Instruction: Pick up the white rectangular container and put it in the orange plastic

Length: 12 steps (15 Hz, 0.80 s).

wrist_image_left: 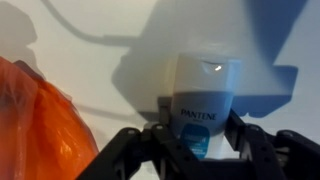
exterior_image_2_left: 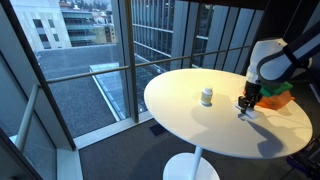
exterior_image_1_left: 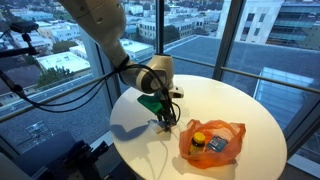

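White container sits between the jaws, seemingly gripped.

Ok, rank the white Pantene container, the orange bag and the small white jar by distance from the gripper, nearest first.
1. White Pantene container: between the fingers of the gripper.
2. Orange bag: close beside the gripper in an exterior view.
3. Small white jar: farthest, alone near the middle of the table.

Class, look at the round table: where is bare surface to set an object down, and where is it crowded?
Bare: the table stretch from the small white jar to the near rim in an exterior view. Also bare: between the orange bag and the window-side rim. Crowded: where the end effector, Pantene bottle and bag meet.
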Each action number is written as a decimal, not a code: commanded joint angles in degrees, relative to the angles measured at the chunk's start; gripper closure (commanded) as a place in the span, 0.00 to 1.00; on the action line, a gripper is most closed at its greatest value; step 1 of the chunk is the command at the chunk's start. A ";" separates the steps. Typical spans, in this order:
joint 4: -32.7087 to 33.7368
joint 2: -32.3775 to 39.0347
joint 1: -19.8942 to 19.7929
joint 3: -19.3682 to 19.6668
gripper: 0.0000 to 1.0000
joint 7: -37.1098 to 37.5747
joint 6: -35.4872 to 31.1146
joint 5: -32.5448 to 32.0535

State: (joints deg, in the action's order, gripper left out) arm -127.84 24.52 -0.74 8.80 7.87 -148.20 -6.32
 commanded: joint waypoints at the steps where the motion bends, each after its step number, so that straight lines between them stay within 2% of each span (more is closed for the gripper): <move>1: 1.30 -0.59 0.76 0.93 0.74 2.00 0.08 -1.49; 12: 7.81 -10.39 -2.91 2.40 0.75 1.12 4.48 -0.28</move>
State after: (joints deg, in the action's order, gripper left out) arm -122.51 16.31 -2.30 10.86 7.92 -146.52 -6.32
